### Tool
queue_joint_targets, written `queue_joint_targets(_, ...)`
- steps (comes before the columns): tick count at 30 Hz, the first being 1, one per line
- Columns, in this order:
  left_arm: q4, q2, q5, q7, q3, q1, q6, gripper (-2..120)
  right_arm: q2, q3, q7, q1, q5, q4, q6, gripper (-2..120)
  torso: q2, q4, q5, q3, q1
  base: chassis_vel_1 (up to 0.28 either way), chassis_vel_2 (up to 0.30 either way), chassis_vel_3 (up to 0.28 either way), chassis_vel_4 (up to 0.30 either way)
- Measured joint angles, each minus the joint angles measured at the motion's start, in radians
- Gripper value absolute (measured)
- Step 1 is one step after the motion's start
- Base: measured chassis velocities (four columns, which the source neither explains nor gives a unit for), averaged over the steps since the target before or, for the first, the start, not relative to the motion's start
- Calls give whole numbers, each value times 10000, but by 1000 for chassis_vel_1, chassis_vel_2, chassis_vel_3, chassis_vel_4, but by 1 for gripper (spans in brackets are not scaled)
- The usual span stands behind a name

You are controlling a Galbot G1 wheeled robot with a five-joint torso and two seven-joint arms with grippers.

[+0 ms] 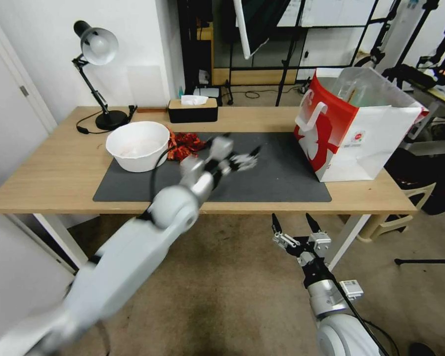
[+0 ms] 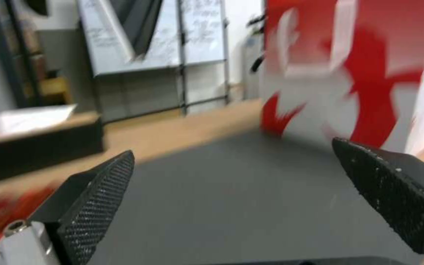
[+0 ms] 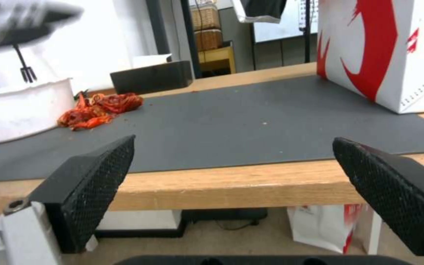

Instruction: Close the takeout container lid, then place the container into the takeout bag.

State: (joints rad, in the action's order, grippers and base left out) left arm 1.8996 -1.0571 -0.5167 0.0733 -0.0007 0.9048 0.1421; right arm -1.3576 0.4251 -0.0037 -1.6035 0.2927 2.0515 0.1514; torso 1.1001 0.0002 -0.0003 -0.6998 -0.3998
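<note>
The takeout bag (image 1: pixel 353 131) stands upright on the tabletop (image 1: pixel 59 168), at the right end of a dark mat (image 1: pixel 282 178). The left end effector (image 1: pixel 242 159) hovers over the mat, fingers spread, empty. The right end effector (image 1: pixel 296 225) waits below the tabletop's front edge, fingers spread.

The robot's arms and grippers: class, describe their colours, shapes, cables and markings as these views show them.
Both arms have rounded light grey shells with silver metal wrist blocks. A thin black cable loops beside the left arm and another runs along the right arm. The left gripper and right gripper each have two black wedge-shaped fingers with cross-hatched pads. No markings are visible.
</note>
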Motion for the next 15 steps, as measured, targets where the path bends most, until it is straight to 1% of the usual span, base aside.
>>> queue_joint_targets(1, 149, 43, 209, 4, -269, 450, -71, 100, 2, -4, -6, -1, -12, -9, 23, 100, 0, -1, -1, 0, 0, 0, 0, 0, 0)
queue_joint_targets(2, 149, 43, 209, 4, -269, 450, -71, 100, 2, -4, -6, -1, -12, -9, 23, 100, 0, -1, -1, 0, 0, 0, 0, 0, 0)
queue_joint_targets(3, 351, 70, 444, 22, -627, 1022, -166, 100, 2, -9, -15, -2, -29, -15, 55, 100, 0, -6, 4, 0, -1, 0, 0, 0, 0)
queue_joint_targets(4, 589, 53, 680, 57, -1077, 1851, -296, 100, -4, -10, -19, -1, -51, -18, 86, 100, 0, -4, 4, 1, 0, 0, 0, 0, 0)
queue_joint_targets(5, 589, 53, 680, 57, -1077, 1851, -296, 100, -4, -10, -19, -1, -51, -18, 86, 100, 0, -4, 4, 1, 0, 0, 0, 0, 0)
queue_joint_targets(6, 702, 20, 847, 144, -1388, 2481, -446, 100, -5, -6, -21, -2, -65, -18, 97, 100, 0, -1, -1, 0, 0, 0, 0, 0, 0)
queue_joint_targets(7, 733, 1, 910, 176, -1495, 2674, -519, 100, -6, -1, -20, -3, -71, -17, 99, 100, 0, 0, -2, 0, 0, 0, 0, 0, 0)
queue_joint_targets(8, 813, -67, 1114, 266, -1797, 3217, -786, 100, -11, 14, -19, -7, -99, -11, 104, 100, 1, 2, 2, 0, 0, 0, 0, 0, 0)
queue_joint_targets(9, 813, -67, 1114, 266, -1797, 3217, -786, 100, -11, 14, -19, -7, -99, -11, 104, 100, 1, 2, 2, 0, 0, 0, 0, 0, 0)
queue_joint_targets(10, 868, -118, 1266, 359, -1971, 3527, -941, 100, -12, 24, -17, -10, -122, -3, 104, 100, 1, 0, 4, 1, 0, 0, 0, 0, 0)
queue_joint_targets(12, 1062, -367, 1683, 716, -2415, 4286, -1214, 100, -12, 35, 11, -2, -211, 31, 103, 100, 1, -2, 2, 0, 0, 0, 0, 0, 0)
queue_joint_targets(13, 1062, -367, 1683, 716, -2415, 4286, -1214, 100, -12, 35, 11, -2, -211, 31, 103, 100, 1, -2, 2, 0, 0, 0, 0, 0, 0)
queue_joint_targets(14, 1248, -700, 2199, 1160, -2780, 4859, -1468, 100, -23, 35, 54, 18, -306, 50, 91, 100, 0, -2, 3, 0, 0, 0, 0, 0, 0)
queue_joint_targets(15, 1277, -860, 2454, 1417, -2934, 5110, -1782, 100, -35, 36, 81, 23, -344, 65, 87, 100, 1, -3, 4, 0, 0, 0, 0, 0, 0)
